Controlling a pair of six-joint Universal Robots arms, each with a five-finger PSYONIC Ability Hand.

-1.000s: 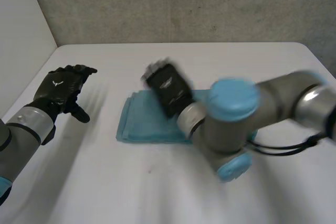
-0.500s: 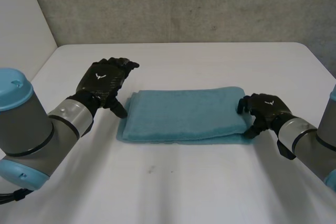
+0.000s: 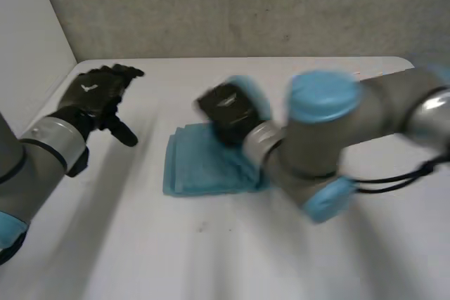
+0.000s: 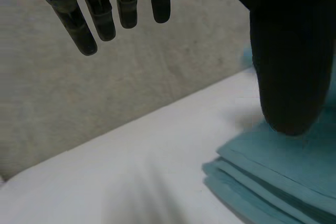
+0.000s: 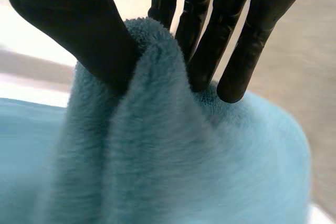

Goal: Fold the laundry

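We have the right hand clamped on the teal towel. In its wrist view a ridge of pile is pinched between the thumb and the fingers, and the rest of the cloth bulges just below the fingertips. From the head view this hand hangs over the towel, which lies in a layered stack on the white table.

The left hand holds nothing. Its fingers are straight and spread in the air, and the towel's stacked edges lie just beyond its thumb tip, apart from it.

We judge the step in hand to be 1 fold: laying the pinched end across the stack. To do it well, we should:

- keep the pinch firm until the fingertips are down on the cloth;
- set the carried edge flush with the layers under it;
- let go only once the end rests flat.

The thick pile looks springy, so a release from above could let the fold flop open. Bringing the free left hand down flat on the near layers would probably stop the stack from sliding.
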